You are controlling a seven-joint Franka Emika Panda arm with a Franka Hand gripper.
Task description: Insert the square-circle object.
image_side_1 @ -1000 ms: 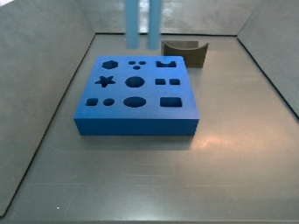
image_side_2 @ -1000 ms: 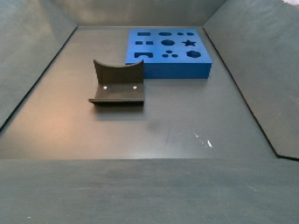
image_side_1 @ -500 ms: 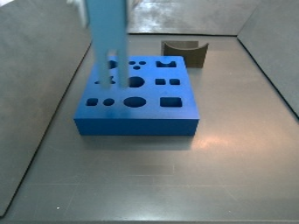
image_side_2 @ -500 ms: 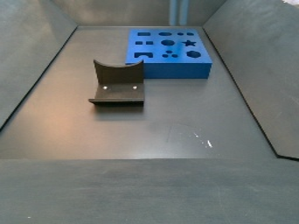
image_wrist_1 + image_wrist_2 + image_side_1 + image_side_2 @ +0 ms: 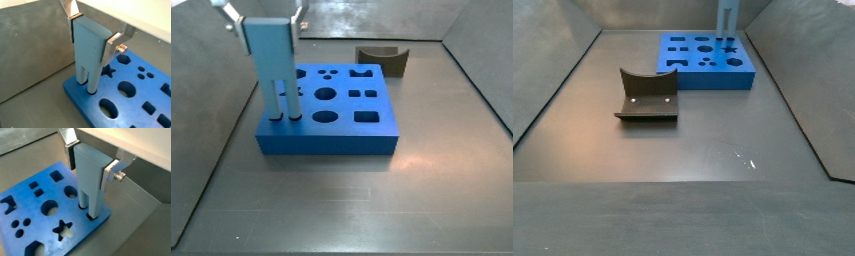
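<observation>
My gripper [image 5: 266, 24] is shut on the flat upper body of the square-circle object [image 5: 271, 52], a tall light-blue piece held upright. Its two thin pegs [image 5: 282, 108] reach down to two small holes at a corner of the darker-blue slab [image 5: 342, 108], and their tips seem just inside. In both wrist views the silver fingers [image 5: 113, 46] [image 5: 110, 172] clamp the piece [image 5: 90, 45] [image 5: 90, 178] from both sides above the slab [image 5: 137, 102] [image 5: 37, 215]. In a side view the piece [image 5: 728, 25] shows its broad face over the slab [image 5: 700, 75].
The dark fixture [image 5: 647, 95] with its curved notch stands on the grey floor apart from the slab; it also shows behind the slab in a side view [image 5: 382, 58]. Grey walls [image 5: 211, 120] enclose the floor.
The gripper has carried the piece from high at the back of the slab to its near-left corner and lowered it, so the pegs now meet the small holes.
</observation>
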